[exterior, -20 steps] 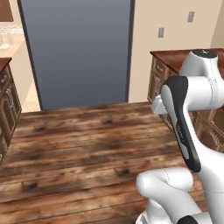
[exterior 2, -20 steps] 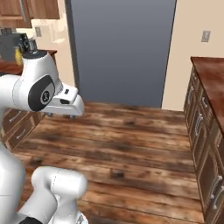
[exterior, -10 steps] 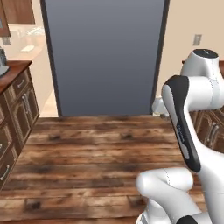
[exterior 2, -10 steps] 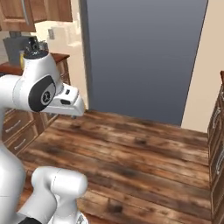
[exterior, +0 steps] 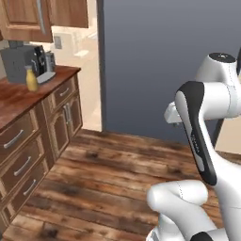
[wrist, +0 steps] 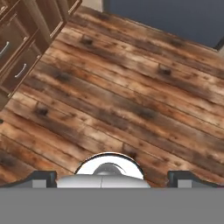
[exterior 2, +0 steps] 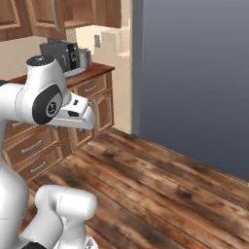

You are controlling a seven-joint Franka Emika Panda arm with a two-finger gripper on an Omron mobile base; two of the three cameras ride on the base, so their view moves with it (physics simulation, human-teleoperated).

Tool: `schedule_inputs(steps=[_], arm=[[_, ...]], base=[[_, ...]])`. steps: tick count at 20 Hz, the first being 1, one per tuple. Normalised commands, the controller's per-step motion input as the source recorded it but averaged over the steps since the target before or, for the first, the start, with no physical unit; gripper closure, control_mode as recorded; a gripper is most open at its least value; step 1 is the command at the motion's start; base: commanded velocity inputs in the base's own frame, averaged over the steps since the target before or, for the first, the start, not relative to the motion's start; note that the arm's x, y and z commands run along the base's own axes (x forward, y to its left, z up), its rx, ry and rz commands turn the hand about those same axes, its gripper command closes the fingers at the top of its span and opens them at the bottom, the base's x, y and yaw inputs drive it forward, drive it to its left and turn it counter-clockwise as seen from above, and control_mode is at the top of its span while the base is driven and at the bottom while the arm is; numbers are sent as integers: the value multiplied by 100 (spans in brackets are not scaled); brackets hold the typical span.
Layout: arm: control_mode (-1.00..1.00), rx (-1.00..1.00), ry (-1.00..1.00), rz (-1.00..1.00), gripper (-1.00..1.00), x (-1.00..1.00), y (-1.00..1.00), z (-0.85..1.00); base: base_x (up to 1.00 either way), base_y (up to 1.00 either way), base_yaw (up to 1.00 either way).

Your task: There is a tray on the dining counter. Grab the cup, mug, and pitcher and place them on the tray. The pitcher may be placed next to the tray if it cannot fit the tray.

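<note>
The mustard-yellow pitcher (exterior: 31,79) stands upright on a wood counter (exterior: 19,99) at the far left, just in front of a grey coffee machine (exterior: 23,62). My arm is folded close to the base, well to the right of that counter. My gripper (wrist: 112,178) points down at bare floor; its two dark fingertips (wrist: 41,178) stand wide apart with nothing between them. The tray, dining counter, cup and mug are out of view.
Brown drawers and cabinet doors (exterior: 28,155) run below the wood counter, with upper cabinets (exterior: 42,19) above it. A tall grey-blue panel (exterior: 155,66) stands straight ahead. Wood plank floor (wrist: 131,100) spreads between the cabinets and my base.
The whole picture has slid rightward as the base turned left. The counter with the coffee machine and pitcher has come into view. The arm keeps its folded pose.
</note>
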Motion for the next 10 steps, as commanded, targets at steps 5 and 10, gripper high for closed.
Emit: schedule_inputs(steps=[5, 10], arm=[[100, 0, 0, 0, -100, 0, 0, 0], [100, 0, 0, 0, -100, 0, 0, 0]], base=[[100, -44, 58], [100, -32, 66]])
